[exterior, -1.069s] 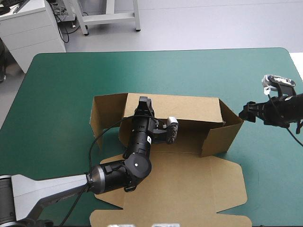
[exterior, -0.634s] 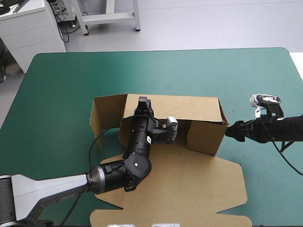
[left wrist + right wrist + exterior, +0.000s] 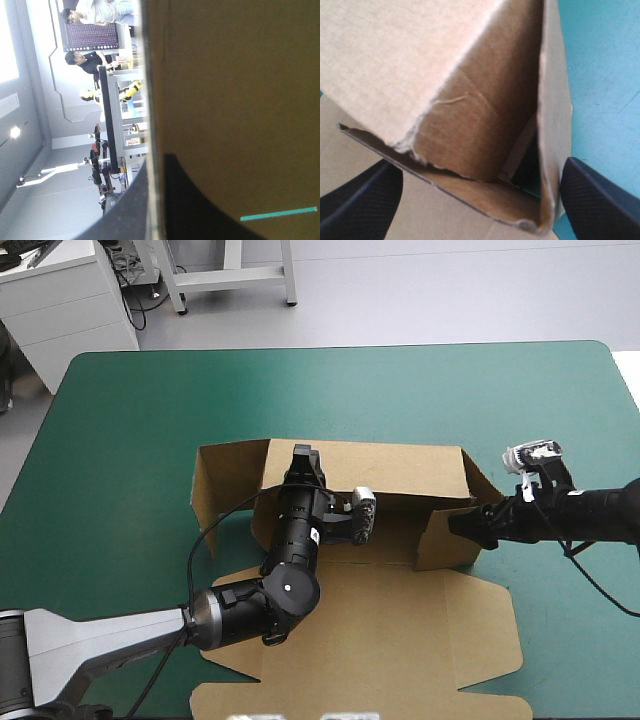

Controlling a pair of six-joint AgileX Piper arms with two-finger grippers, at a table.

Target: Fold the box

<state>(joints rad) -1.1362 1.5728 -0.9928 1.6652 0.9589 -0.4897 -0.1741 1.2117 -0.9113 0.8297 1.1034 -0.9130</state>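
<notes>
The brown box point(image 3: 400, 630) lies mid-table with its back wall raised and its lid flat toward the near edge. My left gripper point(image 3: 303, 462) is shut on the top edge of the back wall; in the left wrist view the board point(image 3: 230, 100) runs between the black fingers point(image 3: 190, 210). My right gripper point(image 3: 462, 527) stands open against the box's right side flap point(image 3: 445, 538), which is swung inward. In the right wrist view that flap point(image 3: 410, 65) fills the space ahead of the gripper point(image 3: 477, 165), with its two fingers wide apart.
The box's left side flap point(image 3: 225, 480) stands angled outward. My left arm point(image 3: 260, 605) lies across the flat lid. Bare teal-green cover point(image 3: 330, 390) stretches beyond the back wall and to the left of the box.
My right gripper has moved left from beside the box and pushed the right side flap inward. The left gripper has stayed on the back wall.
</notes>
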